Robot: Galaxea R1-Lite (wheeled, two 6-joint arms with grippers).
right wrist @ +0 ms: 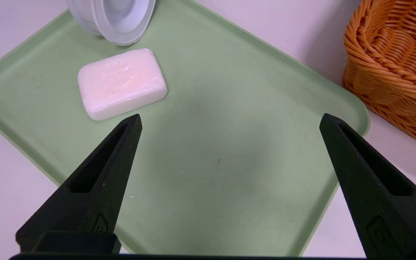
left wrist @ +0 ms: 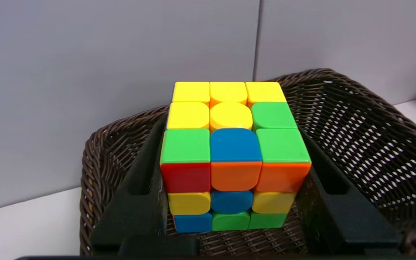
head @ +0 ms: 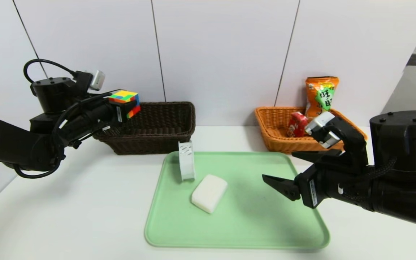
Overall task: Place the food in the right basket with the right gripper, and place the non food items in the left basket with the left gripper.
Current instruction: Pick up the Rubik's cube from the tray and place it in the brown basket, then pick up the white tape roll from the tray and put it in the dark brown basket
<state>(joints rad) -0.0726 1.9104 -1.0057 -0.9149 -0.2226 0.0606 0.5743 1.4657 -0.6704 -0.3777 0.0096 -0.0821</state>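
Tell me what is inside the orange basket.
The orange basket holds a tall orange snack bag standing against its back wall and a small red packet in front. The right gripper and its wrist camera cover the basket's right half.

The right gripper (right wrist: 229, 121) hangs wide open over the green tray (right wrist: 229, 173); on it a soap bar (right wrist: 121, 83) beside a tape roll (right wrist: 116, 18); the orange basket (right wrist: 395, 65) stands just off it.

Cube carried over the dark basket

We see the puzzle cube (left wrist: 234, 155) clamped level in our left end effector (head: 123, 104), above the left basket's (head: 164, 126) near corner.
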